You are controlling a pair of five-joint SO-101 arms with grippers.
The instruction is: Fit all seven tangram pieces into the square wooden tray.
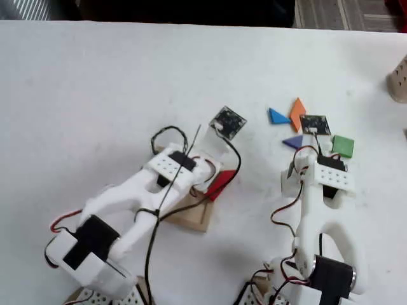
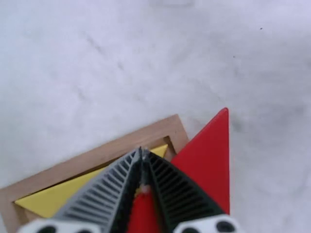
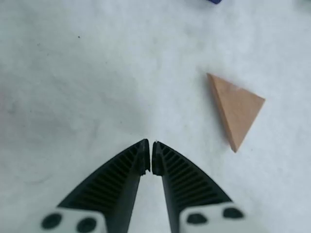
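Red triangle (image 2: 209,155) clamped in the closed jaws of the left gripper (image 2: 143,154), at a corner of the square wooden tray (image 2: 163,132), yellow piece (image 2: 53,199) lying inside the tray, right gripper (image 3: 150,145) over white tabletop (image 3: 73,73), jaws shut on nothing, tan triangle (image 3: 236,109) near it.

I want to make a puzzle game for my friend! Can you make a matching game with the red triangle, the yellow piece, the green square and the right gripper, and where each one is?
Things:
1. red triangle
2. yellow piece
3. green square
4. right gripper

Places or states:
A. lying in the wooden tray
B. shut, holding nothing
C. pinched in the left gripper
D. flat on the table, away from the tray

Pairs: 1-C, 2-A, 3-D, 4-B
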